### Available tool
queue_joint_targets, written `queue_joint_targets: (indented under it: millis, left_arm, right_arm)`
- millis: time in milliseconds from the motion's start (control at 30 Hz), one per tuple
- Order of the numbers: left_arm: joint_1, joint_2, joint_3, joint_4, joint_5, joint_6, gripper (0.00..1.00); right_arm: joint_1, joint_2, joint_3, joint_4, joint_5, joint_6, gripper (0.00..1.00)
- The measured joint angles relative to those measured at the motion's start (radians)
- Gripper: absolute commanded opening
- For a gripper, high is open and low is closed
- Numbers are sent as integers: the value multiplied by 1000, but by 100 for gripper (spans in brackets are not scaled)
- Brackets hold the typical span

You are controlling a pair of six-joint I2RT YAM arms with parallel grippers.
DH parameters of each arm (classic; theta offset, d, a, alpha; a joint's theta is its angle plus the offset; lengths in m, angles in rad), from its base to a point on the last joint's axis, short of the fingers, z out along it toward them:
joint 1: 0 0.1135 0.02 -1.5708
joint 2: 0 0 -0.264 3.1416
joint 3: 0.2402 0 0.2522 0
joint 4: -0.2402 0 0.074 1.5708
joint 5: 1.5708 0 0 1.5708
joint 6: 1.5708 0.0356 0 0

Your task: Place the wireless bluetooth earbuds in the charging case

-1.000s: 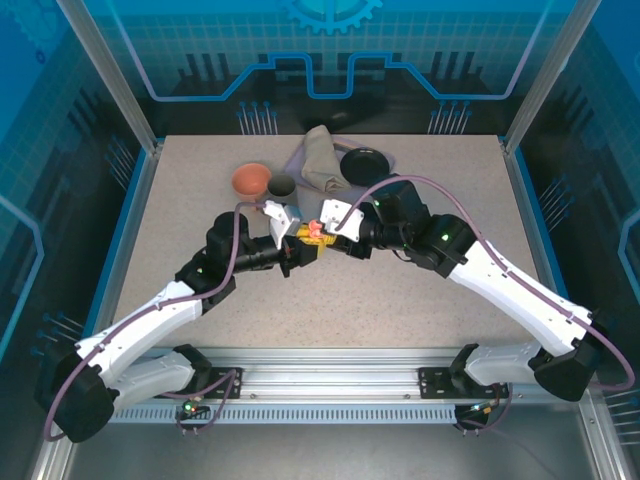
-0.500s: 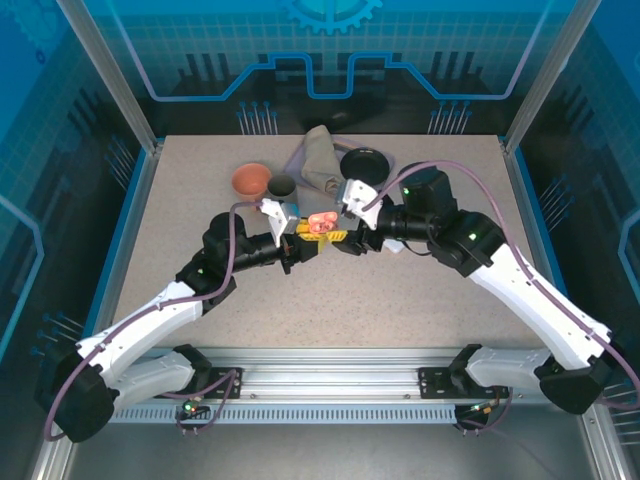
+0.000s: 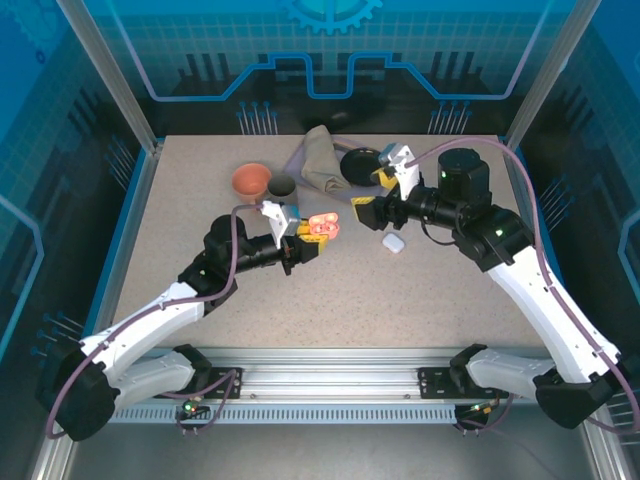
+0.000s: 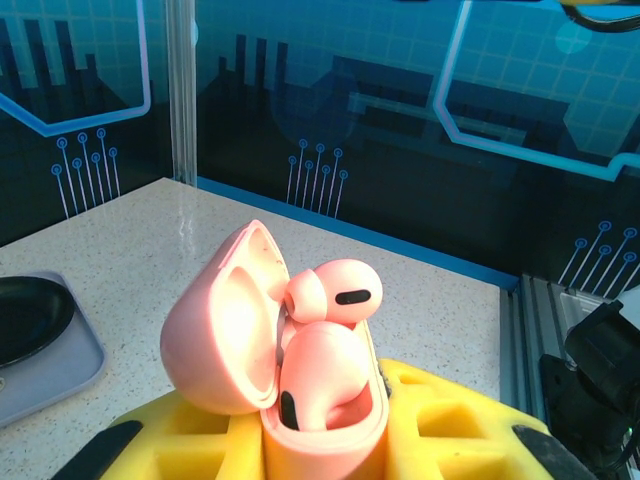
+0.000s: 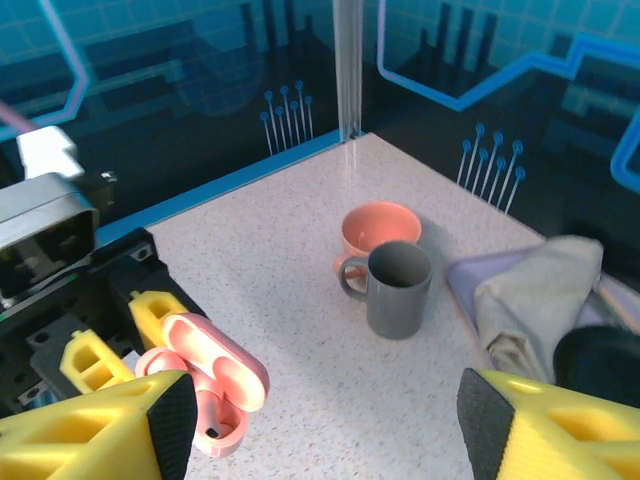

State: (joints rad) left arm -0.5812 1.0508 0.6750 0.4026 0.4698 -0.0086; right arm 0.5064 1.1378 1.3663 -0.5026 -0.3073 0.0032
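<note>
My left gripper (image 3: pixel 303 243) is shut on the base of an open salmon-pink charging case (image 3: pixel 322 226), held above the table's middle. In the left wrist view the case (image 4: pixel 318 425) sits between the yellow fingers (image 4: pixel 450 420) with its lid (image 4: pixel 222 330) swung left. Two pink earbuds are in it: the near one (image 4: pixel 322 375) sits low, the far one (image 4: pixel 335 295) stands higher above the rim. My right gripper (image 3: pixel 374 196) hangs open and holds nothing, up and to the right of the case. From the right wrist the case (image 5: pixel 212 372) shows at lower left, beside the open gripper (image 5: pixel 325 440).
A small white pebble-like case (image 3: pixel 393 243) lies on the table below the right gripper. At the back stand a salmon mug (image 3: pixel 251 179) and a grey mug (image 3: pixel 281 186), beside a lavender tray (image 3: pixel 298 160) with a folded cloth (image 3: pixel 318 160) and a black dish (image 3: pixel 362 163).
My right gripper opened at the pink case and pulled away up and to the right. The case stays in the left gripper with both pink earbuds in it.
</note>
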Motion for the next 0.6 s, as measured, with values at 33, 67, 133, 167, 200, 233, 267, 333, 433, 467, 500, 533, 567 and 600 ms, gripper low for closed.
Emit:
queue_joint_targets:
  millis: [33, 67, 133, 167, 200, 233, 267, 333, 433, 467, 500, 533, 567, 600]
  left_arm:
    - [0, 0, 0, 1, 3, 8, 0]
    - [0, -1, -2, 3, 8, 11, 0]
    - [0, -5, -4, 6, 14, 19, 0]
    - [0, -8, -5, 7, 18, 29, 0]
    - [0, -11, -5, 7, 19, 35, 0]
    - [0, -13, -5, 7, 21, 43, 0]
    - [0, -16, -5, 7, 23, 53, 0]
    - [0, -17, -5, 6, 26, 70, 0]
    - [-2, -17, -5, 2, 35, 101, 0]
    - [-3, -17, -5, -1, 38, 116, 0]
    - [-3, -17, -5, -4, 42, 124, 0]
    - [-4, -17, -5, -6, 45, 137, 0]
    - [-4, -17, -5, -8, 46, 146, 0]
    - [-4, -17, -5, -8, 48, 151, 0]
  right_arm:
    - [-9, 5, -5, 0, -8, 26, 73]
    - [-16, 13, -5, -5, -18, 47, 73]
    - [-18, 34, -5, -11, -37, 77, 71]
    - [-18, 46, -5, -19, -50, 87, 69]
    - [-18, 55, -5, -26, -61, 96, 66]
    - [-18, 64, -5, -32, -72, 102, 64]
    - [-18, 71, -6, -36, -86, 105, 61]
    - [-18, 73, -11, -37, -119, 106, 56]
    - [-13, 71, -11, -44, -161, 87, 53]
    - [-7, 70, -11, -55, -171, 74, 53]
    - [0, 68, -11, -68, -174, 60, 54]
    - [8, 67, -10, -84, -174, 44, 57]
    - [19, 66, -9, -103, -172, 26, 58]
    - [27, 66, -5, -122, -168, 13, 58]
